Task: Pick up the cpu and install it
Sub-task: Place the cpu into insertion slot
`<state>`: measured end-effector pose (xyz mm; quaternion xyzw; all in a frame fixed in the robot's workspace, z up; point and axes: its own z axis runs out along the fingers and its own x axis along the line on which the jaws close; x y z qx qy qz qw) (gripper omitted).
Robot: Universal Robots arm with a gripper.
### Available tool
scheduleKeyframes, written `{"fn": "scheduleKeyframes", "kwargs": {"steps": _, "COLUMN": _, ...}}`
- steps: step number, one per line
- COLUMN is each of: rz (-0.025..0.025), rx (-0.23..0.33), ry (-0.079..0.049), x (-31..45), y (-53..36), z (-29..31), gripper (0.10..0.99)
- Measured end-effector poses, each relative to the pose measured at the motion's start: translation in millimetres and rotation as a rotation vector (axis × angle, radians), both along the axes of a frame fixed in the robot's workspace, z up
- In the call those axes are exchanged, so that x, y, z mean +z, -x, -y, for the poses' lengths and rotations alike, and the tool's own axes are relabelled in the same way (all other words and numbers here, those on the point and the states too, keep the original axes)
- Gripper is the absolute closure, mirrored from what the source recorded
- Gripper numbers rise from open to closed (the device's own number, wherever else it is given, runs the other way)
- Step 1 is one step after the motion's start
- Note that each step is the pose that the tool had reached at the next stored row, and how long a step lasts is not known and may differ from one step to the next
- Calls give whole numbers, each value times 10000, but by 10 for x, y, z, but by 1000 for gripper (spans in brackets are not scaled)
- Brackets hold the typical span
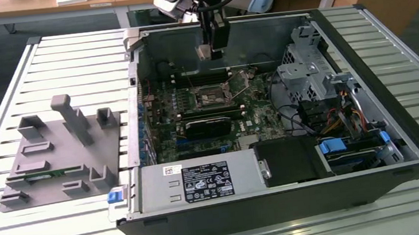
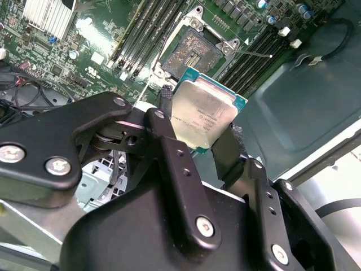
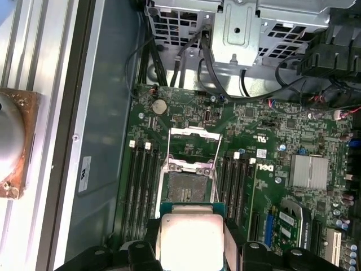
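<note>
**A:** Pincer [image 2: 202, 125] is pinching the cpu [image 2: 204, 110] by two opposite edges. One black finger [image 2: 169, 147] sits on each side, and the metal lid faces the wrist cameras.

**B:** Where is it relative to the socket?

**A:** The CPU socket [image 3: 188, 189] is beneath the pincer, open, with its contact field bare. Its load plate [image 3: 193, 131] is swung up just beyond it. The chip hangs clear of the socket, no contact. Memory slots [image 3: 141, 192] flank the socket on either side of the pincer.

**B:** And the exterior view?

**A:** The pincer hangs inside the open computer case [image 1: 280, 209], above the motherboard [image 1: 258, 98]. A grey parts fixture [image 1: 52, 161] sits well off to one side on the slatted desk [image 1: 72, 55].

**B:** Reads as the seating step. My take:
- Square the chip edges to the socket frame while it's in the air.
- Come down flat with no tilt.
- Apply no side load, since those contacts probably bend easily.

**A:** Agreed. In the first wrist view the edges look roughly parallel to the frame. I can't tell the corner mark or notch orientation, so I'd want that confirmed. There's also a risk that a fingertip fouls the socket frame or the raised plate.

**B:** Then don't press. It should drop in under its own weight and sit level.
</note>
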<state>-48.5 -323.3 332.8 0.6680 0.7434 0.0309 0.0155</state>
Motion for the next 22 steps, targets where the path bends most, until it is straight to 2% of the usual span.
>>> {"fn": "scheduleKeyframes", "kwargs": {"steps": 19, "rz": 0, "rx": 0, "ry": 1, "x": -86, "y": 0, "z": 0, "gripper": 553}}
{"fn": "scheduleKeyframes", "kwargs": {"steps": 21, "rz": 0, "rx": 0, "ry": 0, "x": -154, "y": 0, "z": 0, "gripper": 553}}
{"fn": "scheduleKeyframes", "kwargs": {"steps": 22, "rz": 0, "rx": 0, "ry": 1, "x": -307, "y": 0, "z": 0, "gripper": 553}}
